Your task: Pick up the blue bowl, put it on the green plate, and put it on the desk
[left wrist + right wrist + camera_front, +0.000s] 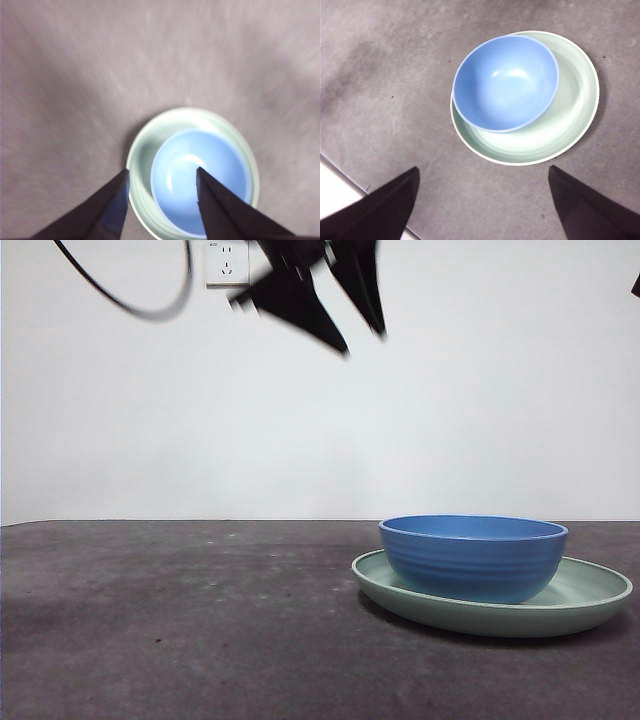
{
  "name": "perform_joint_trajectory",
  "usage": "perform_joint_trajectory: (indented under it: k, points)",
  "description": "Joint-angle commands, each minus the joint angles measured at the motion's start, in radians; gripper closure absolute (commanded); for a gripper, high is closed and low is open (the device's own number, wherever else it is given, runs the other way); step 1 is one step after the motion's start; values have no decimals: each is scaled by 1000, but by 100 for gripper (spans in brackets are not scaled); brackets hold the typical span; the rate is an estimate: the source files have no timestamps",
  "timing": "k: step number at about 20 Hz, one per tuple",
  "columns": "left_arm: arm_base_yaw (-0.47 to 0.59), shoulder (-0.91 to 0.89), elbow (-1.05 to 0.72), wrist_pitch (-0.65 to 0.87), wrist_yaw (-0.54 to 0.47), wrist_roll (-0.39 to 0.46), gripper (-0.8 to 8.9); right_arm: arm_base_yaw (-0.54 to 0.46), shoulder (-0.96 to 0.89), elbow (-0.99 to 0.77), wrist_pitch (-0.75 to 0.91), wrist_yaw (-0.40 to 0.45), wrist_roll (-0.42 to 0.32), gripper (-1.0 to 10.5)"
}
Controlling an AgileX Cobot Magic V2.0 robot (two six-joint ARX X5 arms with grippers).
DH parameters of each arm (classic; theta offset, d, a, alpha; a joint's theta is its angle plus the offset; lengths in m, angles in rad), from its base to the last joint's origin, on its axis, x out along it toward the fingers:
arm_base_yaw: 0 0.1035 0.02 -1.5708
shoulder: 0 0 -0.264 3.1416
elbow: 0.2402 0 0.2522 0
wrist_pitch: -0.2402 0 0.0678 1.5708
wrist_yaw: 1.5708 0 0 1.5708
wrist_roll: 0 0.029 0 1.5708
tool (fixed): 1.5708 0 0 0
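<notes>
The blue bowl (472, 558) sits upright in the green plate (590, 595), toward the plate's left side, on the desk (180, 620) at the right. My left gripper (362, 342) hangs high above the desk, up and left of the bowl, open and empty. Its wrist view is blurred and looks down on the bowl (200, 180) and the plate (142, 155) between its jaws (162, 170). My right gripper (483, 168) is open and empty, well above the bowl (505, 82) and the plate (570, 115). It shows only as a black tip (636, 285) at the top right.
A white wall with a socket (226, 262) stands behind the desk. A black cable (140, 308) loops by the left arm. The desk's edge (335, 170) runs close to the right gripper's side, with white floor beyond it.
</notes>
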Motion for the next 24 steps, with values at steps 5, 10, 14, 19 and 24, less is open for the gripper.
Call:
perform_joint_trajectory:
  k: [5, 10, 14, 19, 24]
  points:
    - [66, -266, -109, -6, 0, 33, 594, 4, 3, 15, 10, 3, 10, 532]
    - [99, -494, -429, 36, 80, 45, 594, 4, 3, 15, 10, 3, 10, 532]
    - [99, -639, -685, 145, 251, 45, 595, 4, 4, 15, 10, 3, 10, 532]
    - [98, -681, -792, 155, 346, 55, 595, 4, 4, 15, 10, 3, 11, 532]
    - [98, -681, -814, 153, 373, 54, 595, 4, 4, 15, 9, 3, 11, 532]
